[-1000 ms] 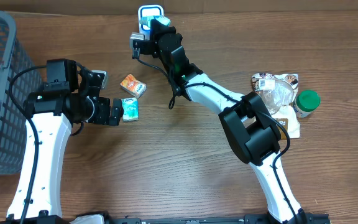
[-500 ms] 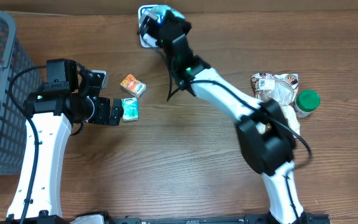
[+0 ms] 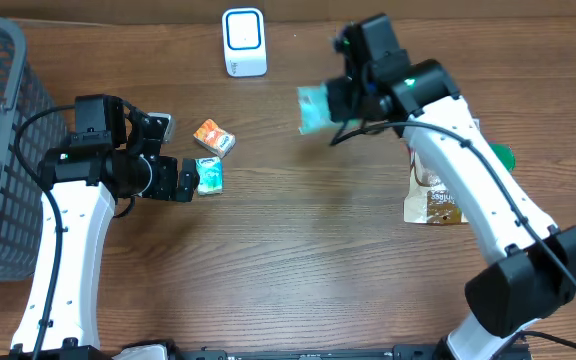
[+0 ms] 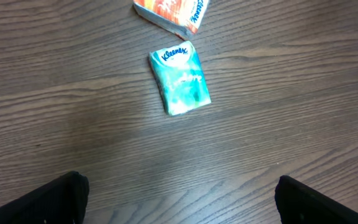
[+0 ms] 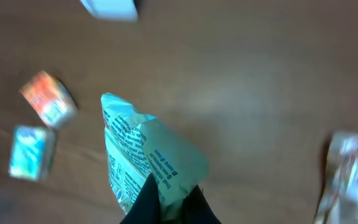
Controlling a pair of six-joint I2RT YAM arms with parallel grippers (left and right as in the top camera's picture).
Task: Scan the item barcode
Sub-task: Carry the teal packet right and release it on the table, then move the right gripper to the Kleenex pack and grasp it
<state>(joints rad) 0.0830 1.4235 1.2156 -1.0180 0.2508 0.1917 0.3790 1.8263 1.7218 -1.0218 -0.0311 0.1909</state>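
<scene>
The right claw point(image 5: 166, 202) is closed on one end of a pale green packet point(image 5: 146, 152) and holds it in the air above the bench point(image 3: 298, 260). The white scanner point(image 3: 244, 42) stands well apart, to the left of this claw. The left claw point(image 4: 179, 202) is wide open. A teal tissue pack point(image 4: 180, 82) lies just in front of it, and an orange tissue pack is beyond that.

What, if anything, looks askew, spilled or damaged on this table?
Nothing is spilled or visibly damaged. The small teal plastic tissue pack and the small orange plastic tissue pack lie at loose angles on the wooden table, and the pale green packet pinched in the right end effector is creased.
</scene>
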